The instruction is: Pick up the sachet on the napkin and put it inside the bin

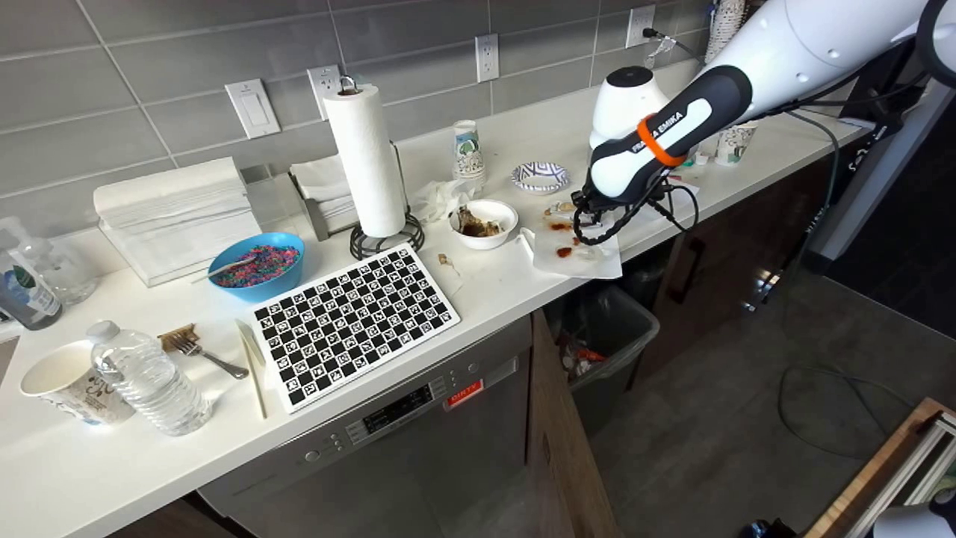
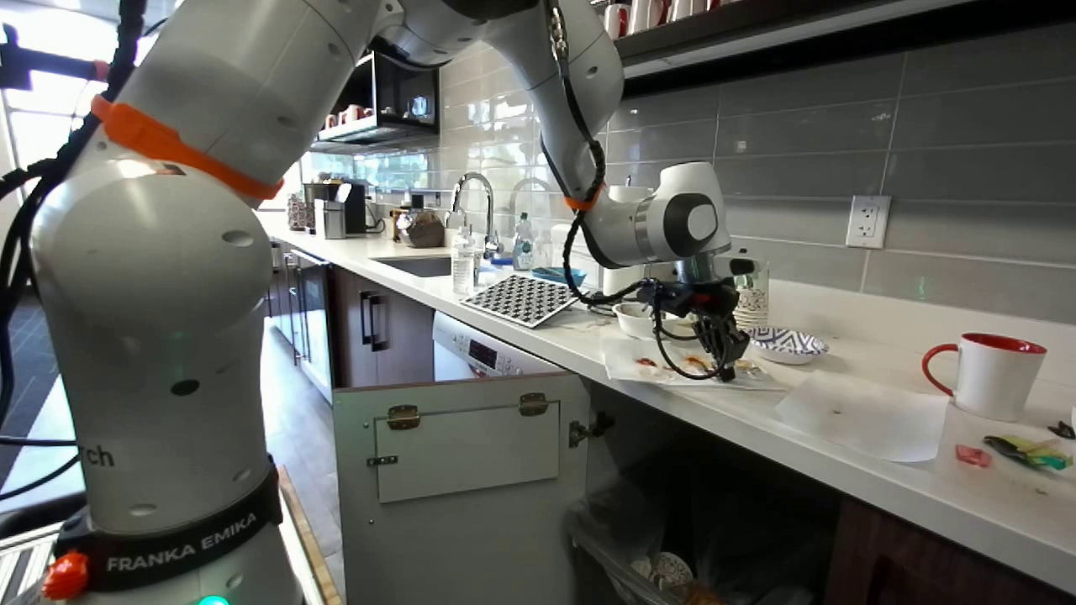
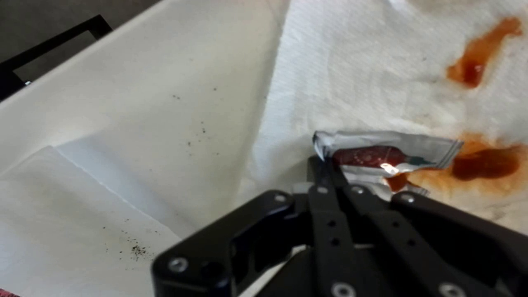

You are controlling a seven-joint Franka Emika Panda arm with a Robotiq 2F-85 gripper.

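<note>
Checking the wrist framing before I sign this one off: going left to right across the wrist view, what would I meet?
Black handle, dense cluster of dark specks at lower left, silvery sachet, orange-red smear at upper right.

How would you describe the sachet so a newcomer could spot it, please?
On the counter above the bin, find the stained napkin. Touching the end effector there is the sachet: silvery, printed with a red bottle, unlike the sauce smears beside it.
</note>
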